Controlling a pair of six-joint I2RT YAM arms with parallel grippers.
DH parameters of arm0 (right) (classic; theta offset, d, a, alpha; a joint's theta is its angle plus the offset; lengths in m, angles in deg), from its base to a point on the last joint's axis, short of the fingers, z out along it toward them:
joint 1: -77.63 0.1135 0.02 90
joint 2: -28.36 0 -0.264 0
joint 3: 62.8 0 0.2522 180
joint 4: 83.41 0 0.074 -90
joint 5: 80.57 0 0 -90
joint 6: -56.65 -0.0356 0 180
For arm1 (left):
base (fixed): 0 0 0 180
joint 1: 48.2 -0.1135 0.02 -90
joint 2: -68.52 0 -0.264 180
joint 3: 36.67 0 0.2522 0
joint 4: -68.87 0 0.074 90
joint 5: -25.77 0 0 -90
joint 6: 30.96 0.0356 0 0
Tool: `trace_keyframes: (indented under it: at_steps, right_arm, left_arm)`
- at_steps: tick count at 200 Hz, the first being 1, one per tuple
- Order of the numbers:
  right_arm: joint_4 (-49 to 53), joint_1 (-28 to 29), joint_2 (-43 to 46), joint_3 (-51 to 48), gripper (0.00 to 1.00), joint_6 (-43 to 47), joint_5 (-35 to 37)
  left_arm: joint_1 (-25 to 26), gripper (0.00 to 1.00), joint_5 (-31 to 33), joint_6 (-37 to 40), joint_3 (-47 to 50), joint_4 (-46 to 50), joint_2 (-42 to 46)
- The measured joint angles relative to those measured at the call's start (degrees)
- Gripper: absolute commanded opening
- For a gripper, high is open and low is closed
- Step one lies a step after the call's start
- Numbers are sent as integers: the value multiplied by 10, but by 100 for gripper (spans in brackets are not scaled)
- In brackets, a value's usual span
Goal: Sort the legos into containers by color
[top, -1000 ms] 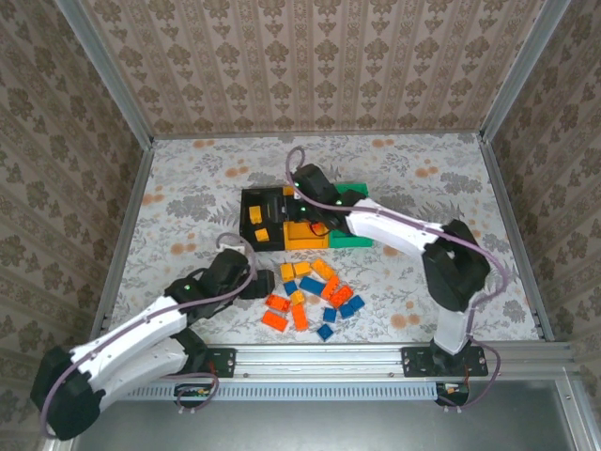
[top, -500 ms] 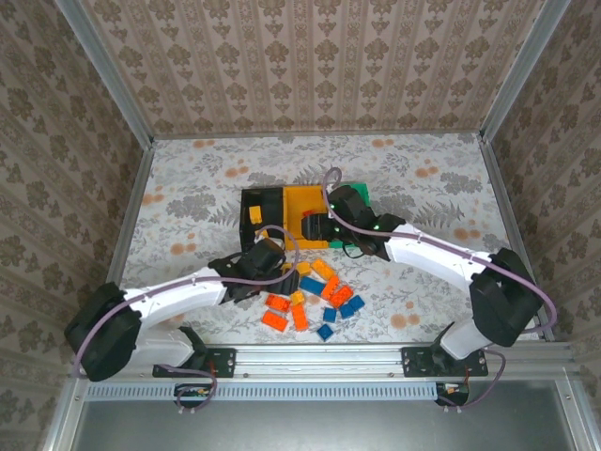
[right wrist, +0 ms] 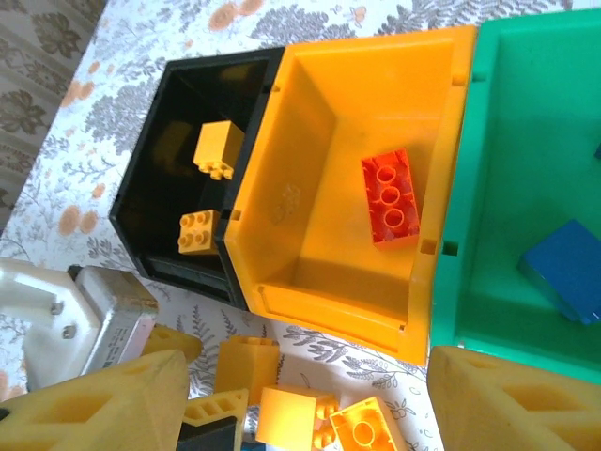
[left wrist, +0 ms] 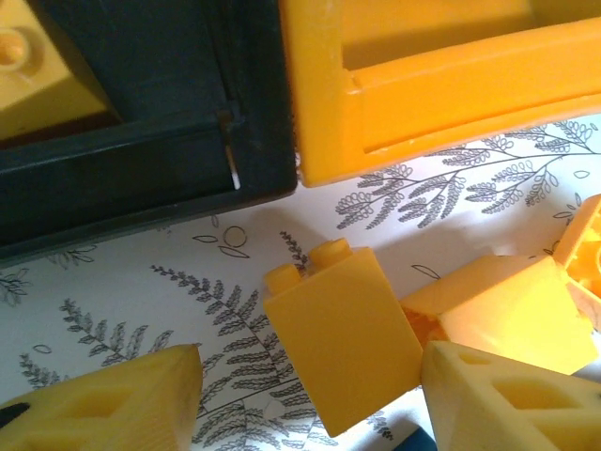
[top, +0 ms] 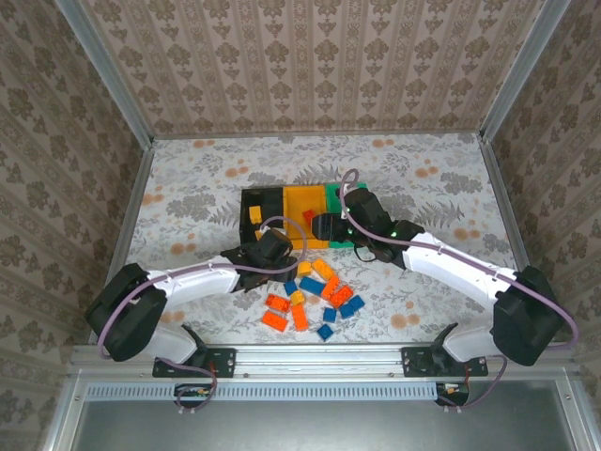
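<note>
Three joined containers stand mid-table: black (top: 255, 202), yellow-orange (top: 302, 202) and green (top: 340, 199). The black bin (right wrist: 164, 178) holds two yellow legos (right wrist: 218, 148). In the yellow-orange bin (right wrist: 319, 122) lies a red lego (right wrist: 392, 195), and the green bin (right wrist: 526, 141) holds a blue one (right wrist: 563, 268). My left gripper (left wrist: 310, 399) is open low over the table, straddling a yellow lego (left wrist: 340, 334) just in front of the black bin (left wrist: 141, 150). My right gripper (right wrist: 300, 404) is open and empty, hovering above the bins' front edge.
Several loose yellow, red-orange and blue legos (top: 315, 291) lie in a pile in front of the bins, between the two arms. The left gripper's body (right wrist: 66, 315) sits close beside the right gripper's fingers (right wrist: 94, 409). Metal rails edge the table.
The left arm has reached forward and right to the pile's back-left corner. The right gripper has pulled back from over the black bin to the yellow-orange and green bins' front.
</note>
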Motion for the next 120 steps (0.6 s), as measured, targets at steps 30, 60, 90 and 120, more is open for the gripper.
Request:
trace_keyframes:
  at_steps: [30,60,90,120]
  right_arm:
    - [-1,0,8,0,70,0,1]
    - [-1,0,9,-3,70,0,0]
    - [-2,0,10,-9,70,0,1]
    - [-2,-1,11,-11,70,0,1]
  left_arm:
    - [-3,66,12,-4,4,17,12]
    - [-5,67,25,-7,26,48,54]
    - [-4,73,25,-7,31,66,87]
    - [14,78,24,-6,24,64,91]
